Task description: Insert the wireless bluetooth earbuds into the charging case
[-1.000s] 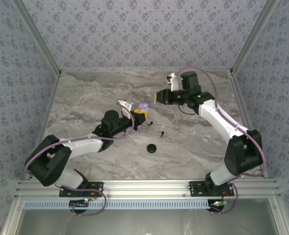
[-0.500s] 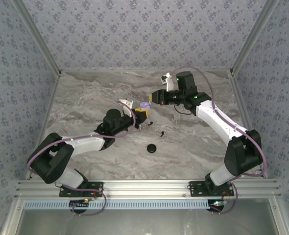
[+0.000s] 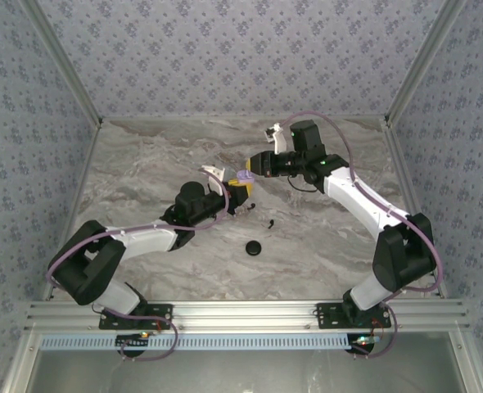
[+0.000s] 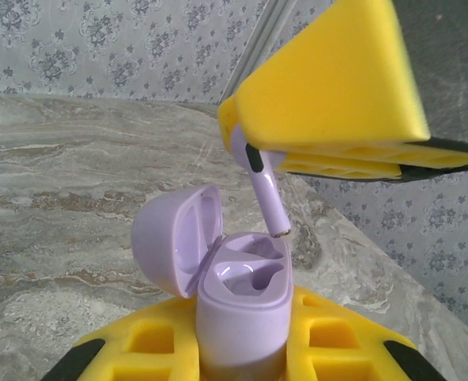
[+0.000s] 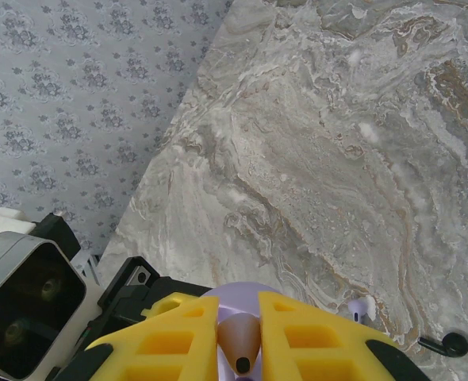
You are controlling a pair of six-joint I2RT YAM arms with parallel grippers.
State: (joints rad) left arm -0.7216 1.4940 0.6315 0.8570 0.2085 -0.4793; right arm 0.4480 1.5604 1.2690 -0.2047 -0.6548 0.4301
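The left gripper (image 3: 235, 189) is clenched on the pale lavender plastic charging case (image 4: 242, 305), which stands upright with its rounded lid swung open. The right gripper (image 4: 250, 145) reaches in from the far right and grasps a pale lavender stemmed earbud (image 4: 266, 200) by its head. The stem hangs down, slightly tilted, with its tip just above the case's open well. Whether the tip touches the rim, I cannot tell. Seating it likely needs a short descent along the stem's axis.

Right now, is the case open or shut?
Open. The lid is tipped back off the case, its wells exposed; the earbud hangs just above them.
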